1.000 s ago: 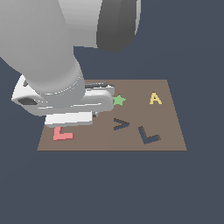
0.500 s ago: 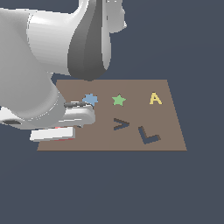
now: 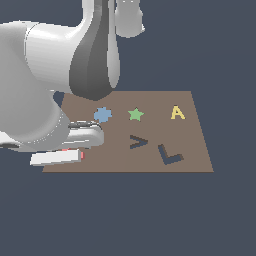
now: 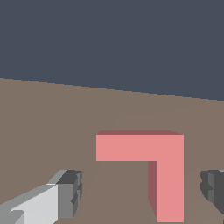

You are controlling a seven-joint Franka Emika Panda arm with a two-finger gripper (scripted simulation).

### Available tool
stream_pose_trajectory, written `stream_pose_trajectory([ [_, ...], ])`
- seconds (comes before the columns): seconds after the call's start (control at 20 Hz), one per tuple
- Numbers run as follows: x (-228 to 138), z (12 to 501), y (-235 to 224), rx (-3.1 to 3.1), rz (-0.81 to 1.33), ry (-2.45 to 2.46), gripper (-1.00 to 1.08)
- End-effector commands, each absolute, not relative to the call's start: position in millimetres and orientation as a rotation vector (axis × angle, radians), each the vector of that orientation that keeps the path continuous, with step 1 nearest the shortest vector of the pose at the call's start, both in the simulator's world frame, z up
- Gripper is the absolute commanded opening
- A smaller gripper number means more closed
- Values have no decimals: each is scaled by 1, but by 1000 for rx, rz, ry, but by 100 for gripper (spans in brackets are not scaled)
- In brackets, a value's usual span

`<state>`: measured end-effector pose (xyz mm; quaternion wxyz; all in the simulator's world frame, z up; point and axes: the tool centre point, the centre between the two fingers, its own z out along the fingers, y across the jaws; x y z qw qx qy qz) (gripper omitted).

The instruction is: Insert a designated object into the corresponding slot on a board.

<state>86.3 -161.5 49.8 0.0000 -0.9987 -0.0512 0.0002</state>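
Observation:
The pink-red L-shaped block [image 4: 148, 159] lies flat on the brown board [image 3: 200, 150], near its front corner on the exterior view's left. In the exterior view only a sliver of the block [image 3: 82, 155] shows beside the hand. My gripper [image 4: 140, 188] is open and low over the board. One finger [image 4: 68, 197] stands on each side of the block, apart from it. In the exterior view the gripper [image 3: 70, 150] shows plainly below the arm. The dark L-shaped slot [image 3: 169, 155] is empty at the board's front on the exterior view's right.
A blue shape [image 3: 102, 114], a green star [image 3: 135, 114] and a yellow letter A [image 3: 177, 112] lie along the board's far side. A smaller dark ">" recess [image 3: 138, 142] sits beside the L slot. The bulky arm covers the board's left end.
The arm has swung and lowered toward the board's front left corner. The pink L, in plain sight earlier, is now almost covered by the hand.

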Motion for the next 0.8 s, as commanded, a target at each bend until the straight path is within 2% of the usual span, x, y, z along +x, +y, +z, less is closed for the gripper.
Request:
stream_pose_trajectory([
  [0.0, 86, 50, -161, -3137, 1, -162, 100],
  [0.5, 87, 30, -161, -3137, 0, -162, 100],
  [0.55, 87, 30, -161, -3137, 0, -162, -100],
  [0.75, 87, 30, -161, -3137, 0, -162, -100],
])
